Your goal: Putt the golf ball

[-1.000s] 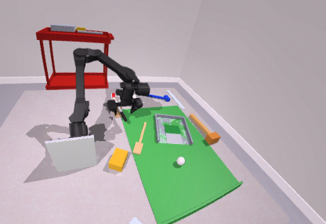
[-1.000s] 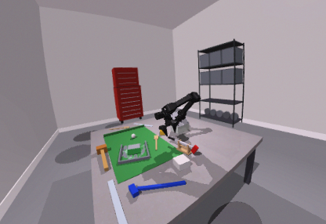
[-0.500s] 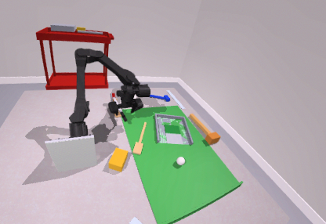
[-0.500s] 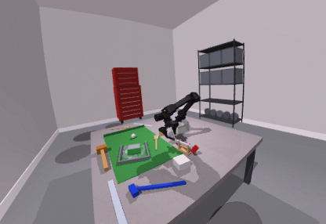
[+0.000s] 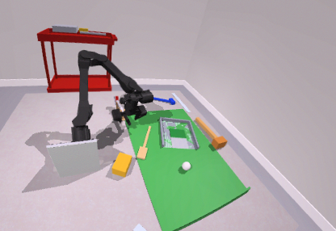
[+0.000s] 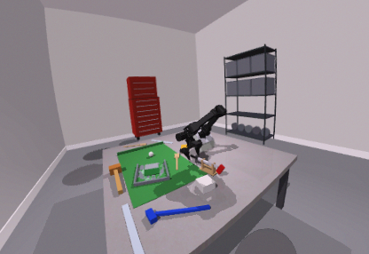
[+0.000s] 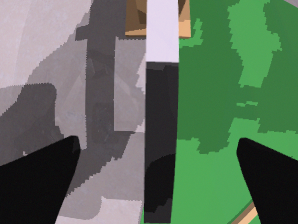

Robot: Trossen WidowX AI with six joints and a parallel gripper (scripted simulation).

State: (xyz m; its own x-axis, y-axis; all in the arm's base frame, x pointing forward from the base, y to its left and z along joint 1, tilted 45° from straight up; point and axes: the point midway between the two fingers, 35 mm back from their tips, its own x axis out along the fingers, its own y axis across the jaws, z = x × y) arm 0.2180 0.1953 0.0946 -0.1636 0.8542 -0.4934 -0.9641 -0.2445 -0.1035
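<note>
The red putter has a red head (image 5: 116, 98) (image 6: 220, 169) and a pale shaft with a dark grip (image 7: 161, 110). It rests on a wooden stand (image 6: 208, 168) (image 7: 184, 29) beside the green mat (image 5: 161, 197) (image 6: 142, 196). My gripper (image 5: 132, 119) (image 6: 190, 156) (image 7: 160, 146) is open and empty above the mat's edge. In the wrist view the dark grip runs lengthwise between the fingers, not clasped. The white golf ball (image 5: 186, 165) (image 6: 151, 154) lies on the mat. The raised green (image 5: 178, 133) (image 6: 152, 171) has grey walls and a grey ramp (image 5: 180, 142) on the ball's side.
A tan putter (image 5: 142, 153) (image 6: 176, 155) lies on the mat beside the raised green. An orange putter (image 5: 219, 142) (image 6: 119, 181) lies on the far side. A blue putter (image 5: 172, 101) (image 6: 152, 216) and a white block (image 6: 205, 184) lie beyond the mat. A yellow block (image 5: 122, 165) is near the arm.
</note>
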